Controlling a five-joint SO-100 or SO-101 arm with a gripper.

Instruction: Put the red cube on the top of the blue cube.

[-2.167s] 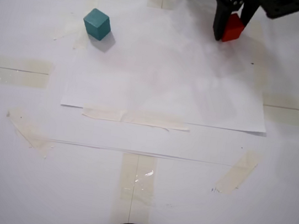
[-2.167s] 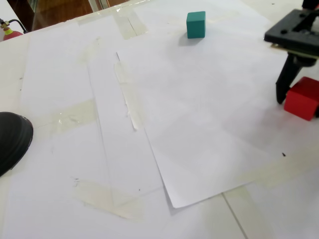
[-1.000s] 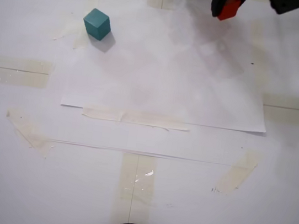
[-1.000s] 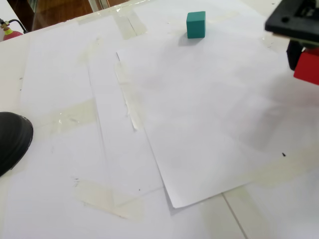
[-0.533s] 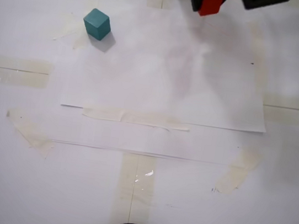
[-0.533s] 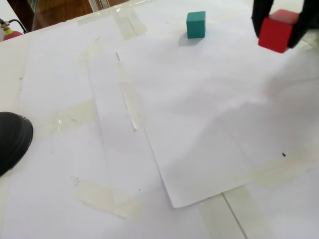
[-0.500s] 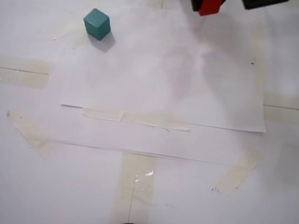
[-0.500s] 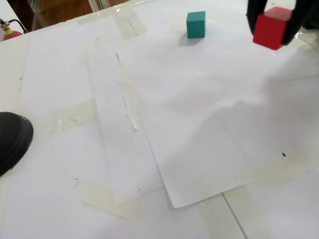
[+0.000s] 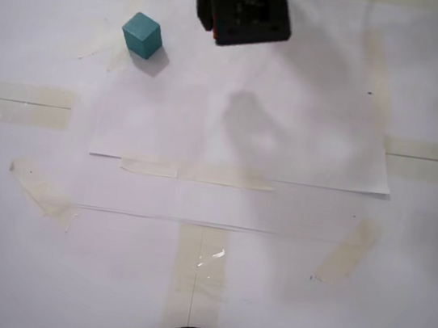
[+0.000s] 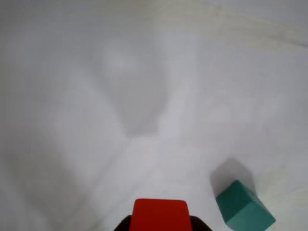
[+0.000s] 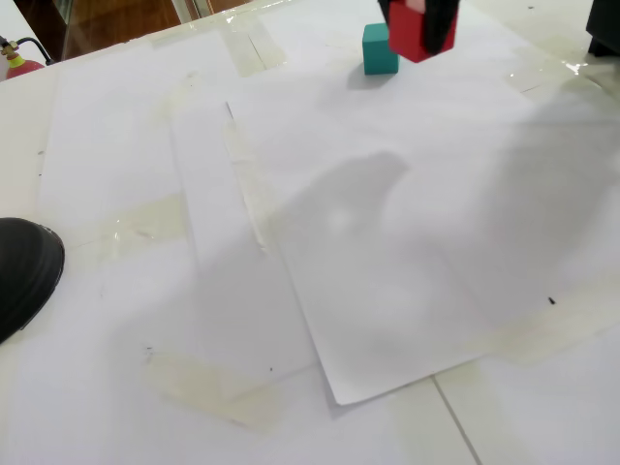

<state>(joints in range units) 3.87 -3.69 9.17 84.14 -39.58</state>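
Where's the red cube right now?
The red cube is held in the tool above the paper, just right of the teal cube in a fixed view.

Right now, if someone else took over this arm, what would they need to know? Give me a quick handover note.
Claw: shut on the red cube, held clear above the paper.
Blue cube: sits alone on the paper, nothing on top; in the wrist view it lies to the lower right of the red cube.
Done: red cube picked up and lifted.
Left: line it up over the blue cube, lower it, release.
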